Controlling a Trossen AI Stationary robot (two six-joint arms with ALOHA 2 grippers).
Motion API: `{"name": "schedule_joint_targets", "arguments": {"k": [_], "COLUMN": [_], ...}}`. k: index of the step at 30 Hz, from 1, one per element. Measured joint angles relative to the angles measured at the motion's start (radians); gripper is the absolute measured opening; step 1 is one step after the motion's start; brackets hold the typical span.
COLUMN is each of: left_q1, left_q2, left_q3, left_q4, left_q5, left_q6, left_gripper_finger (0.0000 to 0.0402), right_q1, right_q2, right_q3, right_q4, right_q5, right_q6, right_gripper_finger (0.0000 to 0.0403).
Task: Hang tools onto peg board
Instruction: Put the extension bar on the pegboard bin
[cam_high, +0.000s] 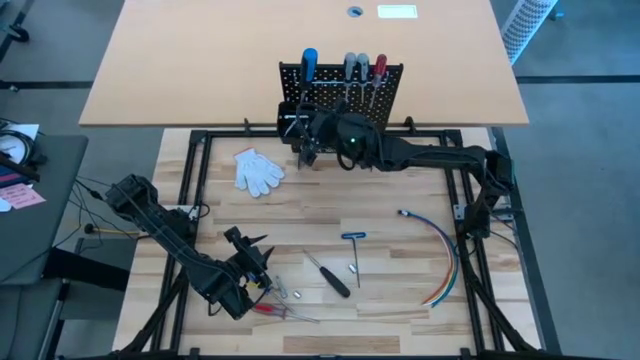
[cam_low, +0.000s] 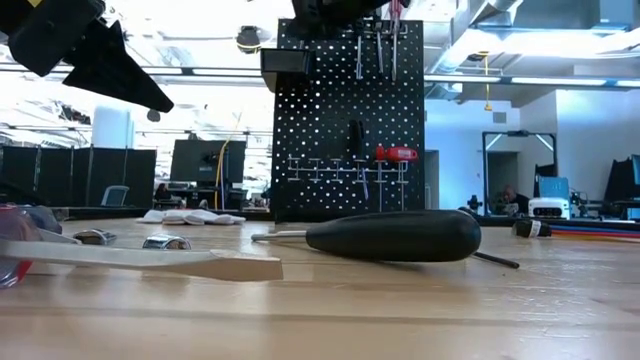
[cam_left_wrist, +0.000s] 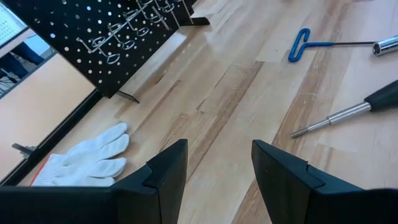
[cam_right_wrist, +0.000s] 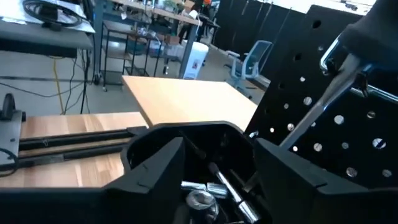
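Hung on peg board (cam_high: 340, 85): four screwdrivers. Left on table (cam_high: 400, 300): black screwdriver (cam_high: 328, 274), T-handle key (cam_high: 354, 240), pliers (cam_high: 275, 311). Left pincer (cam_left_wrist: 217, 180) open, empty; right pincer (cam_right_wrist: 217, 180) open over bin (cam_right_wrist: 205, 152).

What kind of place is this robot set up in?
Probably a robotics lab in an open-plan office: a wooden workbench carries a peg board with tools, and beyond it stand desks, an office chair and monitors.

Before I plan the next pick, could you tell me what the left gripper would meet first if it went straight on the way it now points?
The left gripper, open and empty, points across bare tabletop toward the peg board. The board's foot looks first in line; the glove lies off to one side. Depth is uncertain.
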Motion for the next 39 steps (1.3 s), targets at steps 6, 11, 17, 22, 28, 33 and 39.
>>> {"name": "schedule_joint_targets", "arguments": {"k": [6, 11, 17, 22, 28, 33, 39], "left_q1": [-0.001, -0.023, -0.062, -0.102, -0.096, -0.023, 0.083], "left_q2": [0.0, 0.0, 0.0, 0.0, 0.001, 0.001, 0.001], "left_q3": [0.0, 0.0, 0.0, 0.0, 0.0, 0.0, 0.0], "left_q4": [0.0, -0.001, 0.002, 0.072, 0.288, 0.473, 0.49], "left_q5": [0.002, 0.002, 0.002, 0.013, 0.312, 0.504, 0.737], "left_q6": [0.0, 0.008, 0.027, 0.163, 0.603, 0.756, 0.955], "left_gripper_finger": [0.0173, 0.0173, 0.0173, 0.0173, 0.0173, 0.0173, 0.0173], "right_q1": [0.033, 0.163, 0.38, 0.546, 0.71, 0.76, 0.756], "right_q2": [-0.027, -0.088, -0.123, -0.09, 0.004, 0.092, 0.109], "right_q3": [0.0, 0.0, -0.092, -0.297, -0.521, -0.567, -0.561], "right_q4": [0.036, -0.057, -0.186, -0.112, 0.197, 0.325, 0.343], "right_q5": [0.0, -0.004, -0.114, -0.264, -0.271, -0.191, -0.179], "right_q6": [-0.076, -0.116, -0.115, 0.051, 0.218, 0.314, 0.331], "right_gripper_finger": [0.0228, 0.0223, 0.0216, 0.0214, 0.0214, 0.0214, 0.0214]}}
